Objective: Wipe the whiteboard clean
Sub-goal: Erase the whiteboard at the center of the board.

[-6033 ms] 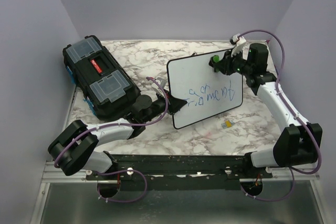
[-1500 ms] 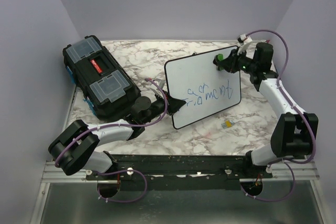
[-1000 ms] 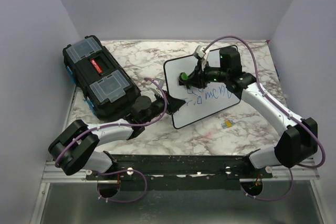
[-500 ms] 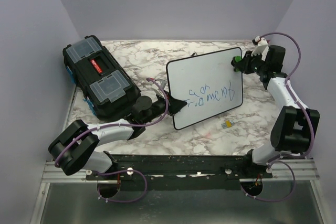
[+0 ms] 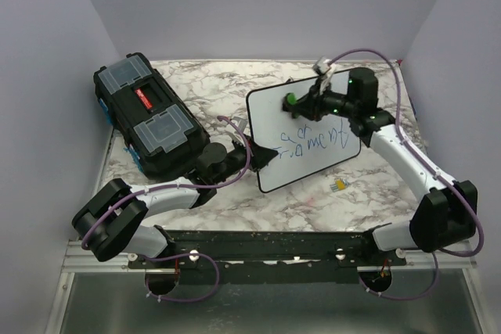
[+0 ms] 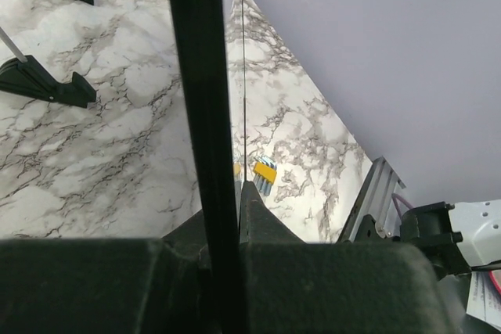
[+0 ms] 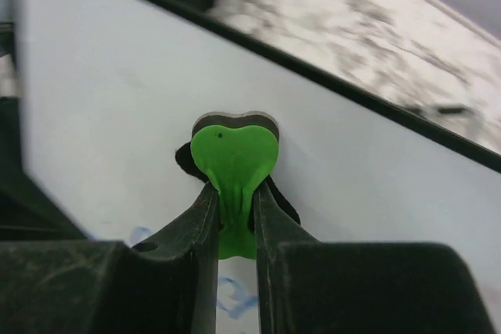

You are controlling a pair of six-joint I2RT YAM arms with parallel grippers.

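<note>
A black plastic toolbox (image 5: 149, 123) lies at the far left, boxy with rounded corners, two clear lids in its top and a red latch between them. Just right of it, the left gripper (image 5: 258, 154) is clamped on the lower left edge of the whiteboard (image 5: 305, 127). In the left wrist view the thin black frame (image 6: 202, 99) runs straight up between the matte black fingers (image 6: 258, 220). Two wedge-shaped black feet (image 6: 47, 87) sit on the marble to the left of the frame.

The whiteboard is a smooth white rectangle with rounded corners, set at the middle of the table with its face toward the arms. Blue handwriting (image 5: 313, 141) crosses its lower half. The right gripper (image 5: 291, 100) reaches in from the right and is closed narrowly on the eraser (image 7: 233, 162). The eraser has a glossy green heart-shaped handle over a dark pad, and the pad is pressed on the board's upper left area, above the writing. A small yellow piece (image 5: 338, 185) lies on the table just below the board's lower right edge.

The table (image 5: 235, 84) is white marble-patterned with grey veins, and an aluminium rail (image 5: 266, 260) runs along its near edge. Plain, matte lavender walls (image 5: 258, 5) close it in on three sides.
</note>
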